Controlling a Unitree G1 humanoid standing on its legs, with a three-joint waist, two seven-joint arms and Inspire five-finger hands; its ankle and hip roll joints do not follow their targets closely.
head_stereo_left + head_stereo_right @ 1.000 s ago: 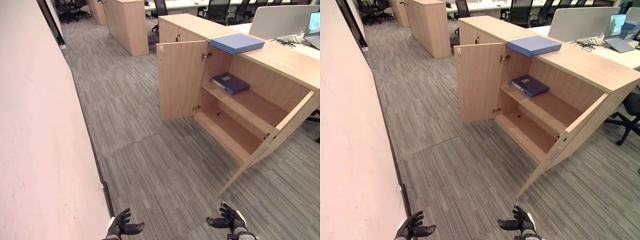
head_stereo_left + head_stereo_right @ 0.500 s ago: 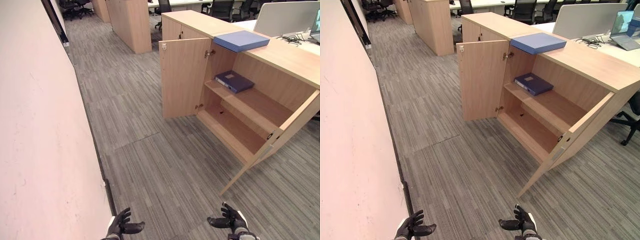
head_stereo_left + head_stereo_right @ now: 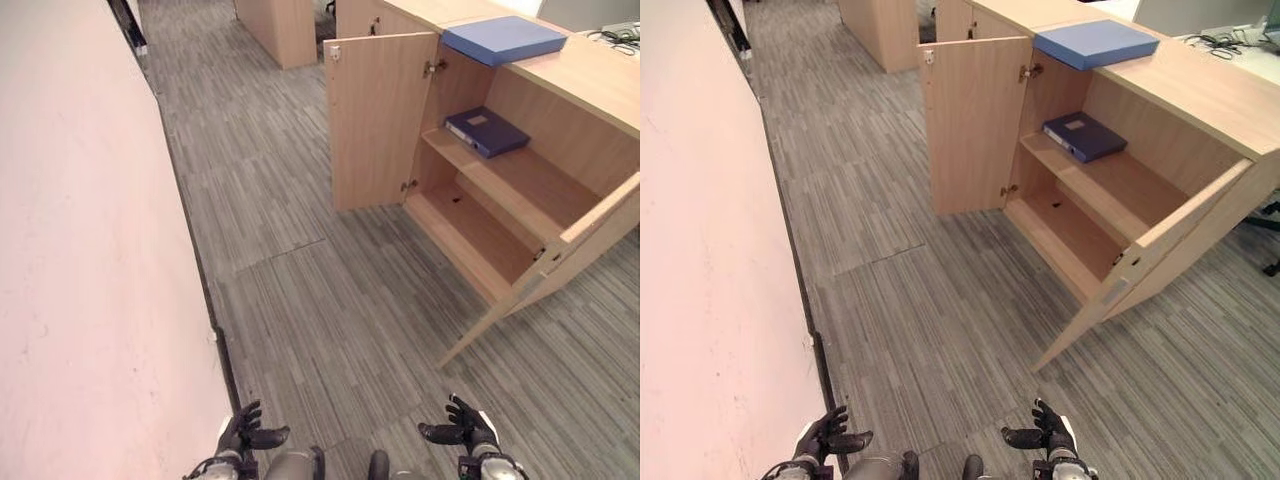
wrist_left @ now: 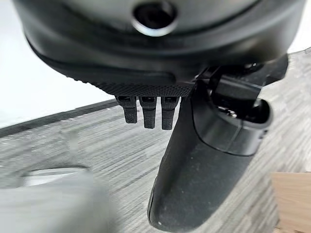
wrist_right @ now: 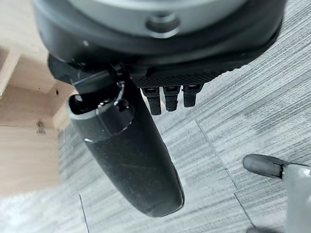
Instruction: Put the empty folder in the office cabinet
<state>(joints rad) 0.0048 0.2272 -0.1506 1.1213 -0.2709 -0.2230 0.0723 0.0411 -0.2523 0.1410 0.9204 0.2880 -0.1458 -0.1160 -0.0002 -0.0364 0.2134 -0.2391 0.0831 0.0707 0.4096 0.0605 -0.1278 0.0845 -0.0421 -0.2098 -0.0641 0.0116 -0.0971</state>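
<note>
While both doors hang open on the office cabinet (image 3: 520, 190), a dark folder (image 3: 487, 131) lies on its upper shelf, far ahead of the relaxed, empty left hand (image 3: 243, 435) and right hand (image 3: 462, 431) over grey carpet (image 3: 320, 300); a blue folder (image 3: 503, 39) tops the cabinet.

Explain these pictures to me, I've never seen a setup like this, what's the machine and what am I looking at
This is a two-legged humanoid robot seen through its own cameras. The two wide pictures come from a stereo camera on its head, looking down at a grey striped carpet floor. At the bottom edge are its two dark hands: the left hand and the right hand, both open and holding nothing.

Ahead stands a light wooden office cabinet with both doors open. A dark blue binder lies on its upper shelf, and a lighter blue flat folder lies on the cabinet's top. A pale pink wall runs along the robot's left.

The two close-up pictures come from cameras on the wrists, each looking along its own hand: the left hand and the right hand over carpet.
</note>
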